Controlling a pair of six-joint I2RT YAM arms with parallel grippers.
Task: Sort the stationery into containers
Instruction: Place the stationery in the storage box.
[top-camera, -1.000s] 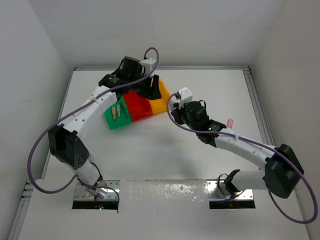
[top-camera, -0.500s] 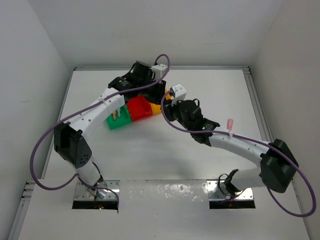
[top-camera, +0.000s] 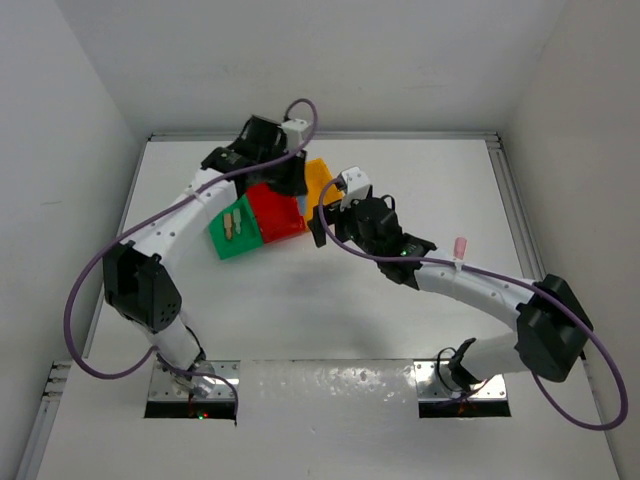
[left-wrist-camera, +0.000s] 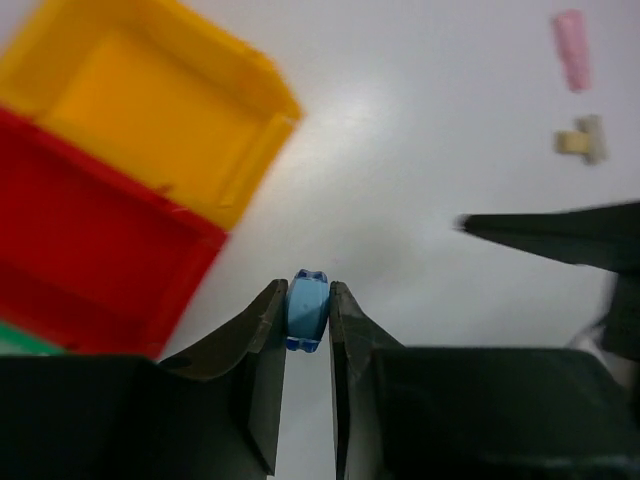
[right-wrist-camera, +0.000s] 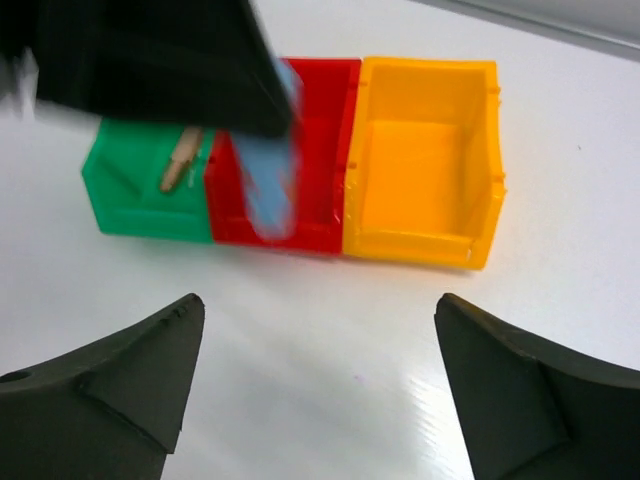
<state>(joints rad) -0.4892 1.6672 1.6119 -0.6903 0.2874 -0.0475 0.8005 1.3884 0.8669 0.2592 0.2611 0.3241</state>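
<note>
- The green bin (right-wrist-camera: 120, 200), leftmost in the row, holds tan sticks (top-camera: 234, 222). This suggests each bin takes one kind of item.
- The left gripper (left-wrist-camera: 308, 290) is clamped on a bluish stick (left-wrist-camera: 307, 315). It holds the stick raised near the red bin (left-wrist-camera: 90, 250) and the yellow-orange bin (left-wrist-camera: 150, 90), probably to drop it into one of them.
- The right gripper (right-wrist-camera: 318, 305) hovers in front of the bins with its jaws spread wide and nothing between them, apparently waiting clear of the drop.
- A pink stick (left-wrist-camera: 572, 48) and a beige block (left-wrist-camera: 582, 142) lie on the surface (top-camera: 300, 310), well apart from the bins and not yet sorted.
</note>
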